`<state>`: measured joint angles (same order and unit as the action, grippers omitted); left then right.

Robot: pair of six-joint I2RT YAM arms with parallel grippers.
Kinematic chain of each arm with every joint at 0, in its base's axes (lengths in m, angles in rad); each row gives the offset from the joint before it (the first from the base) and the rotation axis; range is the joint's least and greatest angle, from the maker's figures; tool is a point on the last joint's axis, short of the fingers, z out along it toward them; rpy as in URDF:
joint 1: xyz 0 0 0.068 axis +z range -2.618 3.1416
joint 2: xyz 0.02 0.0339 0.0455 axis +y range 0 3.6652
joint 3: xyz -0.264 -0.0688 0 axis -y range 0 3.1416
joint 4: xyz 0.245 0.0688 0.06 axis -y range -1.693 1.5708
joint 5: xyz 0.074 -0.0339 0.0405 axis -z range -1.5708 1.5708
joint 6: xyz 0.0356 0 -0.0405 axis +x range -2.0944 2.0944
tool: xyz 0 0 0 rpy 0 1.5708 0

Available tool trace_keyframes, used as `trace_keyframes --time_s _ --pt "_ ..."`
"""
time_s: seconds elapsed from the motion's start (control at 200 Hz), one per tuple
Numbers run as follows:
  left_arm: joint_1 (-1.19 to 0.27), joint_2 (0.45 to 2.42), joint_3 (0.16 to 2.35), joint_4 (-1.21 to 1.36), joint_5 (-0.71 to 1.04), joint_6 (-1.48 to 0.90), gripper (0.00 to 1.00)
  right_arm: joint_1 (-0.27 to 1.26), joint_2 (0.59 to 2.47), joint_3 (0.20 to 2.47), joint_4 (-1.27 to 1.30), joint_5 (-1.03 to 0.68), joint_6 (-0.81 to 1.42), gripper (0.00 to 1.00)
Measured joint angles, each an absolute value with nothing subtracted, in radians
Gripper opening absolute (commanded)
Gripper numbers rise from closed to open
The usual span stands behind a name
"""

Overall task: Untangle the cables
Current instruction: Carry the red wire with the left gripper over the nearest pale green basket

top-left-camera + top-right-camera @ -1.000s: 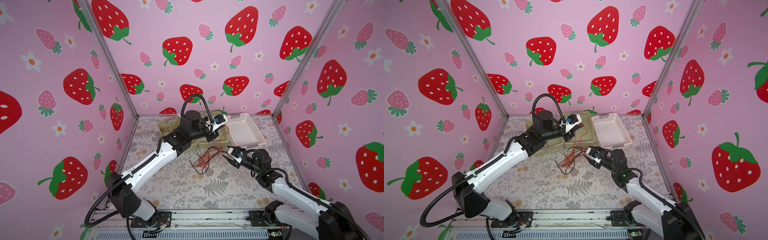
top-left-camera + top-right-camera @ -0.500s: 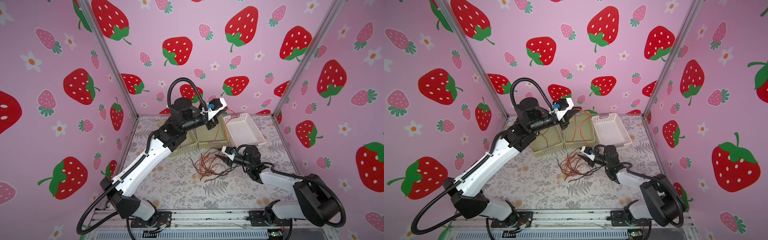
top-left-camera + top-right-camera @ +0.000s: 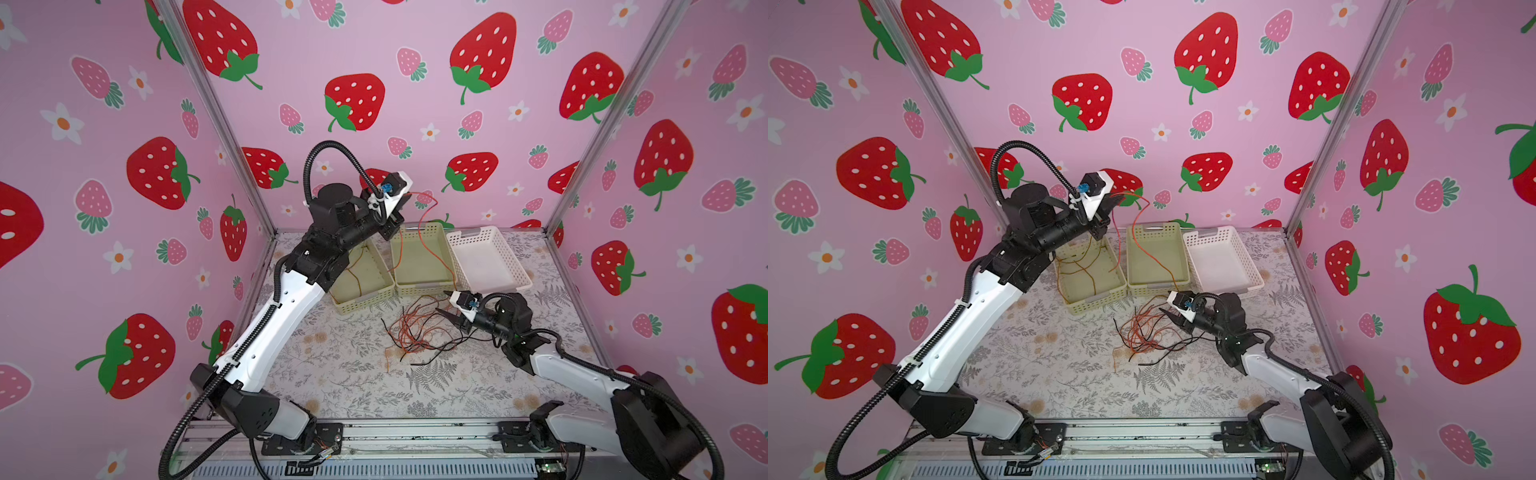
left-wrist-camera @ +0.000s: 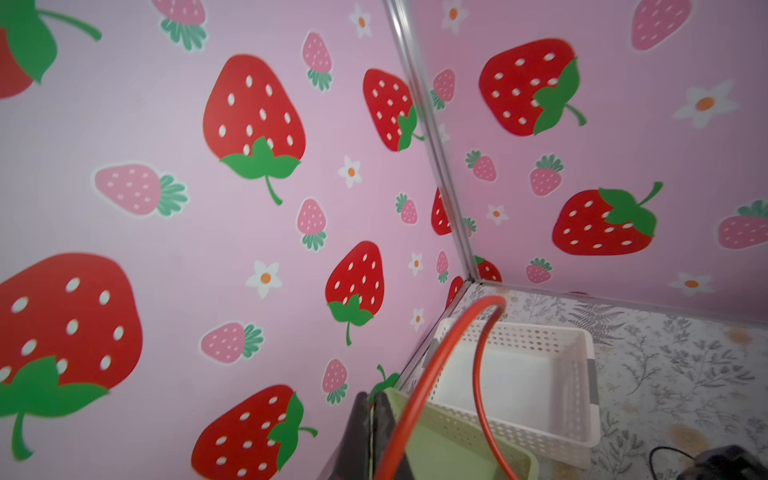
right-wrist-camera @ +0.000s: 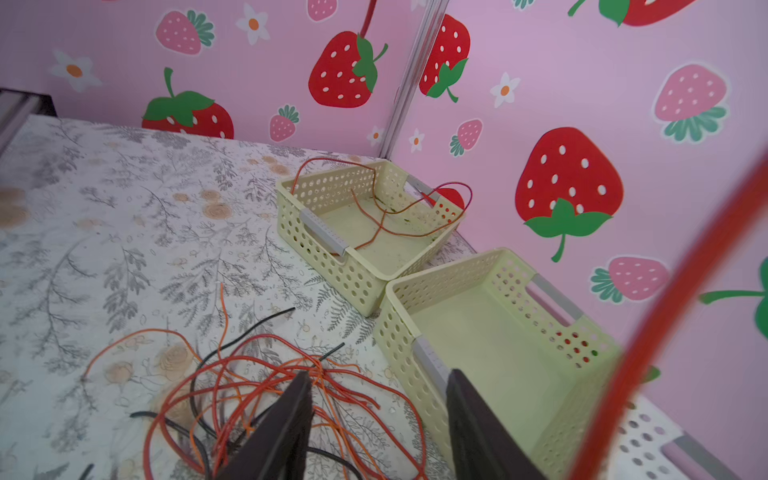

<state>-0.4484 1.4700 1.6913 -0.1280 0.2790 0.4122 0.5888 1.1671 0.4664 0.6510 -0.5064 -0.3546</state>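
Note:
A loose tangle of thin orange, red and black cables (image 3: 415,332) (image 3: 1146,332) (image 5: 257,386) lies on the floral mat in front of the baskets. My left gripper (image 3: 404,201) (image 3: 1115,202) (image 4: 372,399) is raised high above the baskets and shut on one red cable (image 3: 419,232) (image 3: 1133,237) (image 4: 478,374). That cable arcs out, hangs down across the middle basket and runs to the tangle. Low at the tangle's right edge, my right gripper (image 3: 446,309) (image 3: 1169,313) (image 5: 379,374) is open, its fingers straddling strands on the mat without gripping any.
Three baskets stand in a row at the back: a yellow one (image 3: 361,305) (image 5: 320,232) holding a few orange-brown cables, a middle yellow one (image 3: 419,286) (image 5: 432,353), and a white one (image 3: 486,286) (image 4: 540,332). Pink walls close in three sides.
My left gripper has risen from basket height and moved left, drawing the red cable up with it. My right gripper has shifted slightly left toward the tangle and stands open again.

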Motion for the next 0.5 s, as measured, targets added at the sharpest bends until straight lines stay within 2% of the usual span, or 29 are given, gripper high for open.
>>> trace_keyframes --time_s 0.05,0.125,0.155,0.5 --pt "-0.413 1.470 1.682 -0.130 0.270 0.396 0.00 0.589 1.146 0.467 0.612 -0.505 -0.376 0.62" --pt "-0.380 1.470 1.680 -0.130 0.269 0.379 0.00 0.589 1.135 0.471 0.555 -0.518 -0.398 0.74" --pt "-0.371 1.470 1.680 -0.128 0.270 0.374 0.00 0.589 1.136 0.472 0.538 -0.528 -0.409 0.76" --pt "-0.236 1.547 1.712 -0.102 0.261 0.339 0.00 0.591 1.175 0.528 0.450 -0.575 -0.449 0.75"
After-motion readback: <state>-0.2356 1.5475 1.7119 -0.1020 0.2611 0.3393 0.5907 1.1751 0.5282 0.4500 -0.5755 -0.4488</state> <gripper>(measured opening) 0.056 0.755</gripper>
